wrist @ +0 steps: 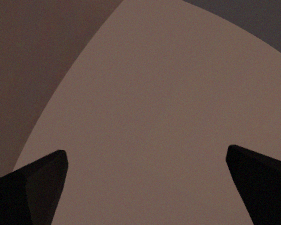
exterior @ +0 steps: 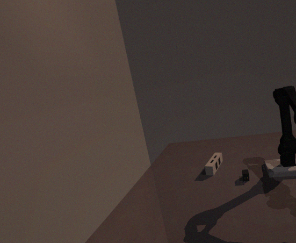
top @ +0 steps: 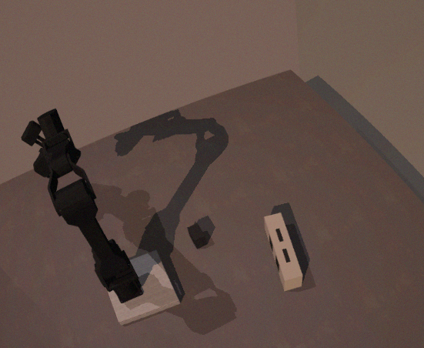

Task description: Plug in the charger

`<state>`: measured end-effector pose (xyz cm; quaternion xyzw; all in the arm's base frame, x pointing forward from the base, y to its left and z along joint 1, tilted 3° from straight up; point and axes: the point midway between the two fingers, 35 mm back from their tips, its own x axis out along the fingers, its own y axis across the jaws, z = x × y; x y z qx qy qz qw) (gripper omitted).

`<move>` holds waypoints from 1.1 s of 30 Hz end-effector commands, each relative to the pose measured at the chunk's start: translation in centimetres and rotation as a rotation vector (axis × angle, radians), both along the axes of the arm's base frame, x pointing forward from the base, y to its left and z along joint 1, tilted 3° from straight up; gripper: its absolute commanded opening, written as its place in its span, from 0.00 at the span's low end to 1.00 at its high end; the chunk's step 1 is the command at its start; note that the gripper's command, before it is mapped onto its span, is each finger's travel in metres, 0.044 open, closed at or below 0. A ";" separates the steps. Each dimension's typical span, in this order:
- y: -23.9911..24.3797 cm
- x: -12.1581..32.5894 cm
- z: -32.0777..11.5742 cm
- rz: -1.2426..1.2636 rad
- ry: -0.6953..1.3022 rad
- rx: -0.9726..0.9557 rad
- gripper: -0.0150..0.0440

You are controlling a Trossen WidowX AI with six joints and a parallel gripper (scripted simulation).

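The small black two-prong charger (top: 201, 231) lies on the brown table, between the arm's base and the power strip; it also shows in the exterior view (exterior: 245, 174). The cream power strip (top: 285, 247) lies to its right with two dark outlets in its top face, and shows in the exterior view (exterior: 213, 163) too. My gripper (top: 38, 127) is raised high above the table's left side, far from both objects. In the wrist view the gripper (wrist: 145, 168) is open and empty, its two dark fingertips wide apart, facing mostly a wall, with part of the table at the left.
The arm's light base block (top: 145, 289) stands at the front left of the table. Walls rise behind and to the right. The table's right edge (top: 368, 127) drops off beside a grey strip.
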<state>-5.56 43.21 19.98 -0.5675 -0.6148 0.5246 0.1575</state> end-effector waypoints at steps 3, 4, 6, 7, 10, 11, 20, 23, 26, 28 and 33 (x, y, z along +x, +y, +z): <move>-0.3 3.3 -1.2 -0.117 0.039 -0.082 1.00; -0.3 3.9 -1.5 -0.138 0.047 -0.097 1.00; -0.5 5.1 -1.9 -0.180 0.062 -0.125 1.00; -0.7 5.6 -2.1 -0.201 0.070 -0.139 1.00; -1.1 7.4 -2.7 -0.264 0.094 -0.180 1.00; -1.2 7.9 -3.0 -0.285 0.102 -0.193 1.00; -3.1 12.8 -4.8 -0.480 0.179 -0.308 1.00; -3.9 14.3 -5.3 -0.546 0.206 -0.345 1.00; -4.8 15.8 -5.9 -0.612 0.234 -0.380 1.00; -5.4 16.8 -6.3 -0.656 0.252 -0.403 1.00; -7.2 19.0 -7.1 -0.768 0.301 -0.459 1.00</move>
